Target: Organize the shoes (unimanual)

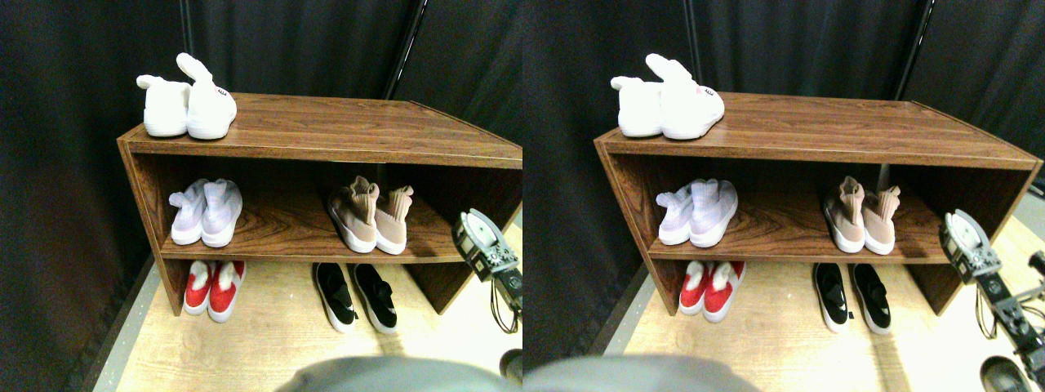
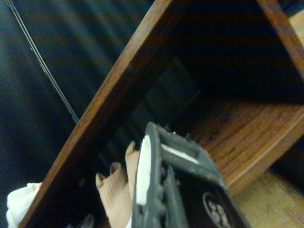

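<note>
two tan sneakers (image 1: 371,216) on the shelf (image 1: 286,237), two black slip-ons (image 1: 355,296) on the floor (image 1: 269,335), claw (image 1: 482,241) grip can't tell

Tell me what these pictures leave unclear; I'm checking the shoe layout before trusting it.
- Right gripper: jaw gap unseen in both views.
- Tan sneakers: wrist view shows only collars; the jaw frame covers the rest.
- Black slip-ons: absent from wrist view.
- Red shoes: heels shadowed under the shelf.
</note>
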`<state>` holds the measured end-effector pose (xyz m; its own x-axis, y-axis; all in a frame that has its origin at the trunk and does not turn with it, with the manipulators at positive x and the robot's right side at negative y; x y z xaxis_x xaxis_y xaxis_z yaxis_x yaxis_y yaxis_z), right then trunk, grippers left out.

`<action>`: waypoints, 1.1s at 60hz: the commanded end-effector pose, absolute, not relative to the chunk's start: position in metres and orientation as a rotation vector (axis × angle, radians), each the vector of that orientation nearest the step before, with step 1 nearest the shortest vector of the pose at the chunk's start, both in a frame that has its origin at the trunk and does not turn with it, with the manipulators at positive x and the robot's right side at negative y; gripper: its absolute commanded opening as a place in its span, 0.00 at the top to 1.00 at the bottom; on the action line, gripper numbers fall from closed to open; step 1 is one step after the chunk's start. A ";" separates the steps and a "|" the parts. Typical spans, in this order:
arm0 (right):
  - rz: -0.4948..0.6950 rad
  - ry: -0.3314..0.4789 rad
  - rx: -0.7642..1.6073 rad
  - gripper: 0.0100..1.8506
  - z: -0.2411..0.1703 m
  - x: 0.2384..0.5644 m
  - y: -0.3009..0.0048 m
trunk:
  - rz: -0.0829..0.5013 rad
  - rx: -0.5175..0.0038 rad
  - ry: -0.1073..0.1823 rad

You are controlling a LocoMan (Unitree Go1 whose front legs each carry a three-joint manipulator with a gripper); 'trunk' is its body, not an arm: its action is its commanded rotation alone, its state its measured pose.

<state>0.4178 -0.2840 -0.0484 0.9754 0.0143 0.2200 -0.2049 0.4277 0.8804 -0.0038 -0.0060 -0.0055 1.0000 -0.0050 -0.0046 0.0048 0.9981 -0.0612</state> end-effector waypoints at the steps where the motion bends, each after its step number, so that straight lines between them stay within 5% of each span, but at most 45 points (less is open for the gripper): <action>1: 0.210 -0.195 1.152 0.97 -0.043 0.406 -0.280 | -0.002 -0.086 0.030; 29: 0.107 -0.084 1.249 0.97 -0.102 0.387 -0.278 | 0.012 -0.089 0.071; 42: 0.003 -0.002 1.366 0.97 -0.144 0.402 -0.282 | 0.022 -0.091 0.083; 66: -0.160 0.020 1.369 0.97 -0.194 0.453 -0.300 | 0.037 -0.101 0.086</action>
<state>0.4447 -0.2957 -0.1927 0.9873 -0.0955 -0.1272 0.1446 0.2051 0.9680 -0.0045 -0.0059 -0.0038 0.9978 0.0198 -0.0634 -0.0243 0.9971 -0.0716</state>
